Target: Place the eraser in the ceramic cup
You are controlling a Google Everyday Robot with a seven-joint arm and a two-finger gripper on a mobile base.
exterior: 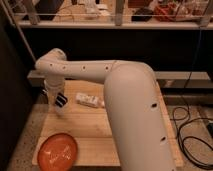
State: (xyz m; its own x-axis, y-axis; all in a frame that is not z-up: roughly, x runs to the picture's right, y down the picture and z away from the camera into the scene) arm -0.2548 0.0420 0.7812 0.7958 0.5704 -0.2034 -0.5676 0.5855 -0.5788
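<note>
1. White and smooth-shelled, the arm (125,95) fills the middle of the view. It rises from the lower right and reaches left across the worktop. Its bulk hides much of the right-hand boards. The ceramic cup is nowhere in view and may well stand behind it.
2. Pale wooden worktop (90,131) carries the loose things, low enough for the arm to come down on them from above.
3. Orange plate (57,151) lies flat at the near left corner, well apart from the rest. I judge it no part of this job.
4. The tool (60,104) hangs pointing down over the far left of the worktop, just left of the eraser. Whether it is released or clenched cannot be told. A dark patch on it may be its own padding.
5. The eraser (89,100), as I take the white oblong to be, lies flat on the boards beside the tool, seemingly not yet picked up. It bears small dark marks, but no word or brand can be read.
</note>
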